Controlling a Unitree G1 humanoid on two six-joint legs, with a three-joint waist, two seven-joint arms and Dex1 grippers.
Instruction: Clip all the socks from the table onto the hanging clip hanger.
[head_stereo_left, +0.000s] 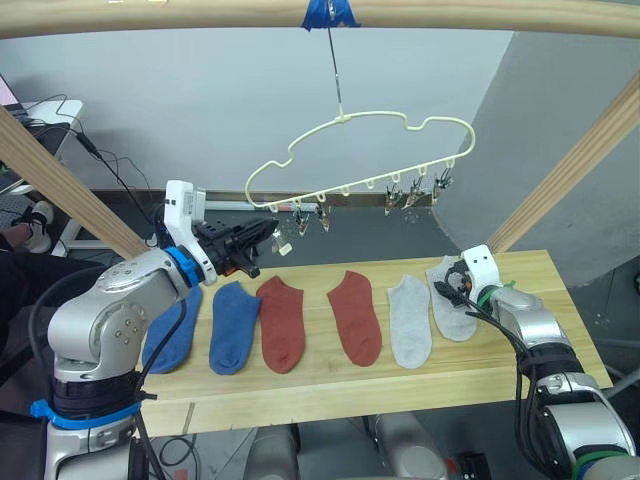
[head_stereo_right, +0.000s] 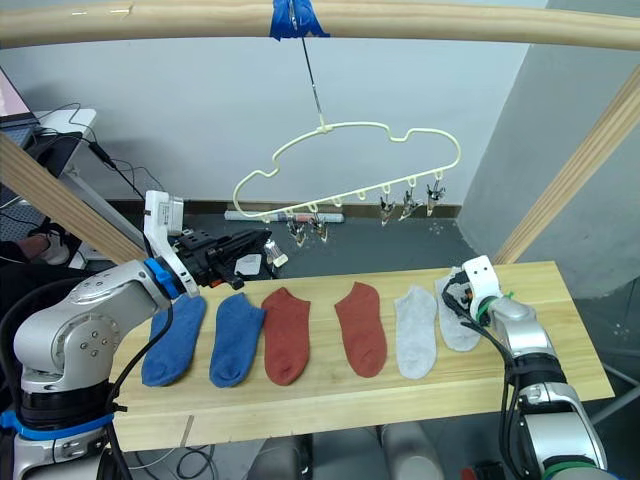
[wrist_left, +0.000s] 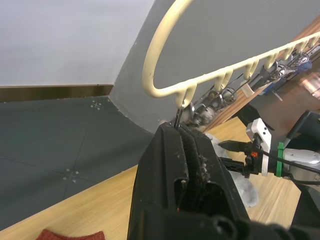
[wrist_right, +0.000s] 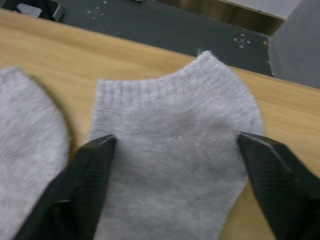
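The worktop (head_stereo_left: 500, 375) of light wood planks is carrying all six socks in a row, running from its left end toward its right end. The two blue socks (head_stereo_left: 235, 326) are lying nearest the left end, the outer one partly hidden behind the left arm. The two rust red socks (head_stereo_left: 355, 315) are sitting in the middle of the row, and the two light grey socks (head_stereo_left: 409, 318) are lying toward the right end, the outermost one close to the far edge.

Above the far edge, the pale yellow cloud-shaped clip hanger (head_stereo_left: 360, 150) is hanging by its metal hook from a wooden beam (head_stereo_left: 480, 15) wrapped with blue tape (head_stereo_left: 328, 12). Its silver clips (head_stereo_left: 411, 193) are dangling along the lower bar, and none is holding a sock.

The left hand (head_stereo_left: 262, 238) is hovering in the air above the far left part of the worktop, reaching toward the left end of the hanger's lower bar. In the left wrist view its fingers (wrist_left: 182, 150) are pressed together, their tips just beside the leftmost clip; whether they are touching it cannot be told.

The right hand (wrist_right: 175, 165) is resting low over the outermost grey sock (wrist_right: 175, 130) near the right end, its fingers (wrist_right: 82, 180) spread apart with one on each side of the sock's cuff end.
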